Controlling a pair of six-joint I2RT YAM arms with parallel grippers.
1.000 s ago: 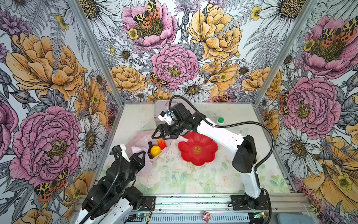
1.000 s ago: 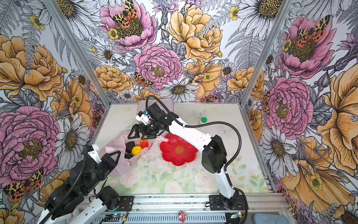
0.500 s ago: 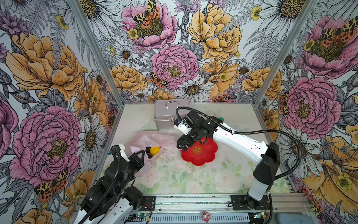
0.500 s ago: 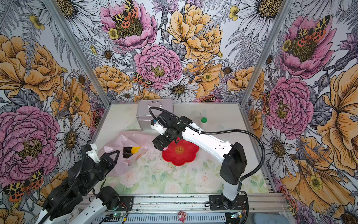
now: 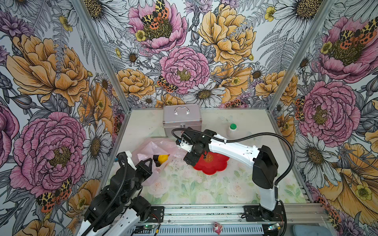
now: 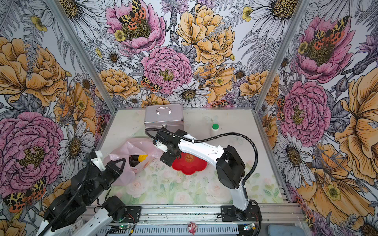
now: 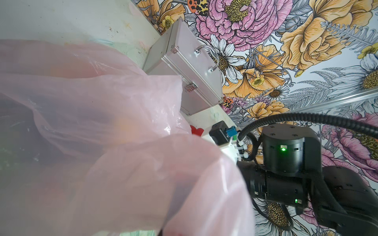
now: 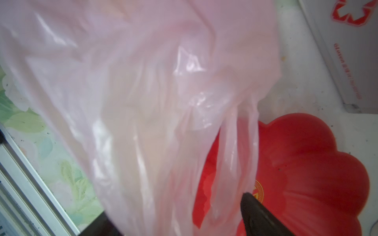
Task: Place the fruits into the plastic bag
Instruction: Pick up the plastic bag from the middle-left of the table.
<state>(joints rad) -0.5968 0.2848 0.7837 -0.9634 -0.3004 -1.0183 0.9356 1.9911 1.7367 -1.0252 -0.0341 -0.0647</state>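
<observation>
The table [image 5: 204, 194] was the widest thing I had to reckon with, and I placed everything else by the red plate [image 5: 216, 166] near its middle. Nearer me than the plate and to its right the surface lay bare, which I judged my best room for swinging clear. The plastic bag [image 5: 149, 146] slumped just left of the plate with its mouth open, one handle loop [image 8: 235, 155] trailing over the plate's left rim. The silver case [image 5: 182, 120] stood behind the plate, close to the bag's far edge, so I reckoned any lift should go up and toward me, not back. My left gripper [image 5: 148, 163], left of the plate at the bag's near edge, was closed and seemed to pinch the film, holding the mouth up. My right gripper [image 5: 189, 160] hung over the plate's left rim with its jaws wide, clamping nothing; one finger [image 8: 257, 210] showed beside the loop. I judged the step was to take that loop, closing on film alone without scraping the plate or dragging the bag flat. A yellow fruit [image 5: 163, 158] and a dark fruit [image 5: 156, 159] sat inside the mouth, left of the plate. I could make out no others, and none showed on the plate. A green-capped bottle [image 5: 232, 129] stood behind the plate to its right, well apart.
</observation>
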